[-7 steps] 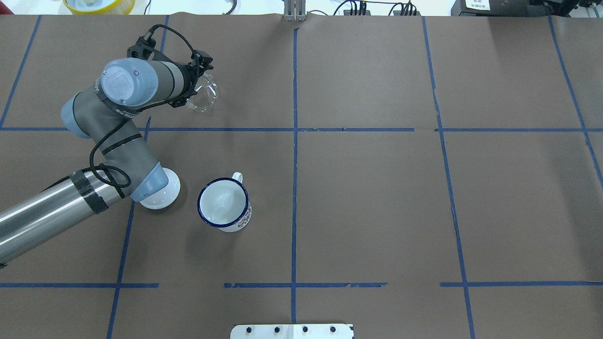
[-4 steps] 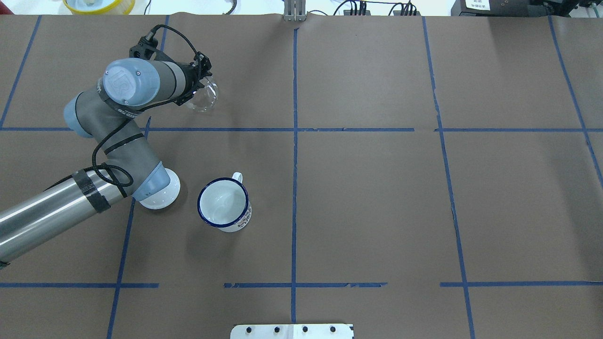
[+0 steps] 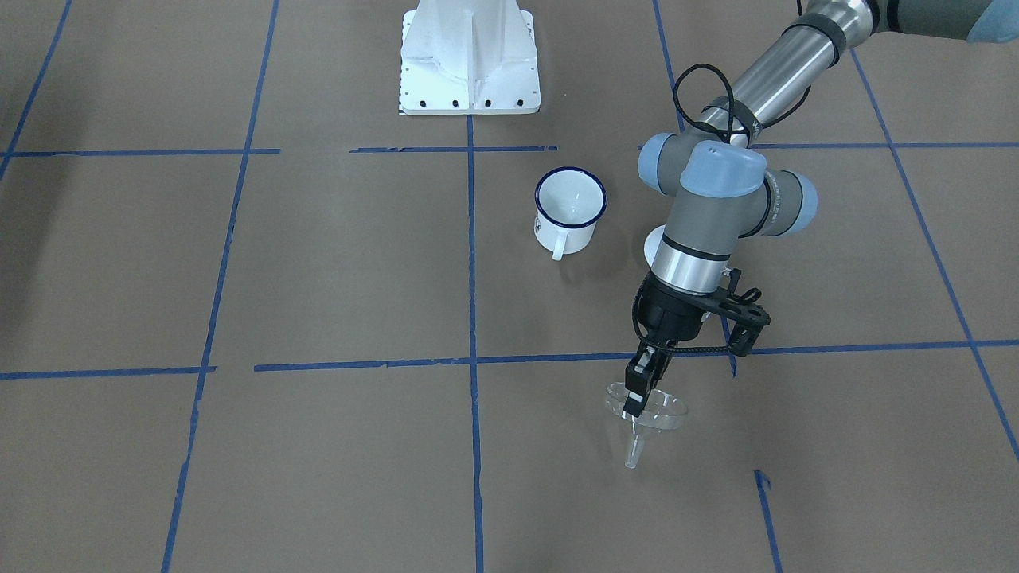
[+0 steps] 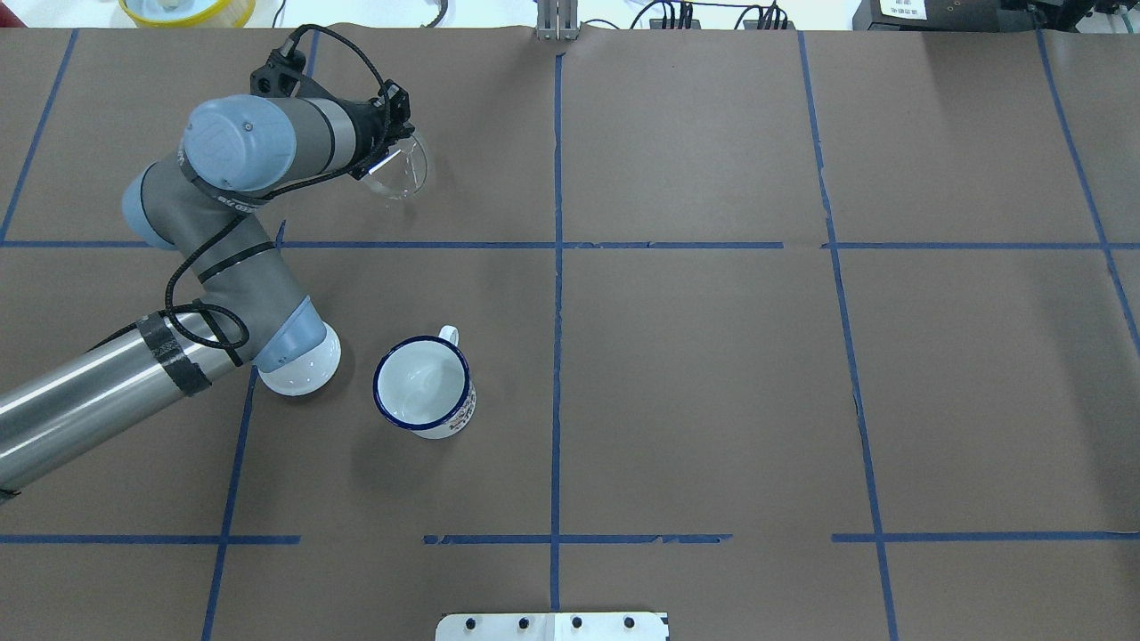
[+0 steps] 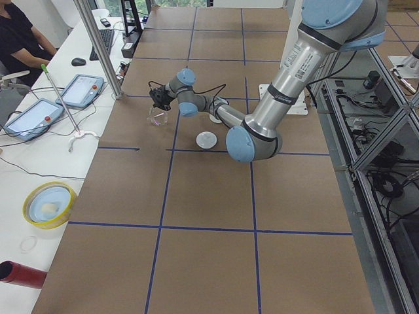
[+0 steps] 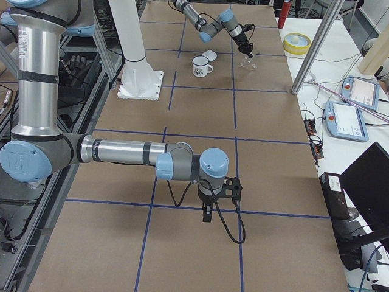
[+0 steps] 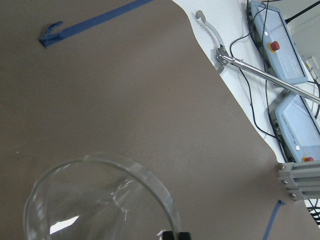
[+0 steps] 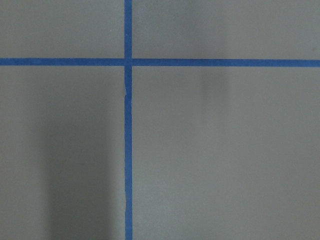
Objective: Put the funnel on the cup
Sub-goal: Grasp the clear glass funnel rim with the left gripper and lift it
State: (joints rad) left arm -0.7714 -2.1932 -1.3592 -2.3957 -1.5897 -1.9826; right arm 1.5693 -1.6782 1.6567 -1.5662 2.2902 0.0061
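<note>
The left gripper [image 3: 635,398] is clamping its jaws on the rim of the small clear plastic funnel [image 4: 405,174], holding it upright, well apart from the white enamel blue-rimmed mug [image 4: 423,385]. The right gripper [image 6: 206,214] is hanging elsewhere; whether its jaws are apart, I cannot tell.

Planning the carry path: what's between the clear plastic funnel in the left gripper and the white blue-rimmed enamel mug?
Nothing: the overhead view shows only brown paper crossed by one blue tape line between the clear funnel and the white mug.

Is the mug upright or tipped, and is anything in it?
Upright and empty: the cup stands rim-up, its white inside bare.
</note>
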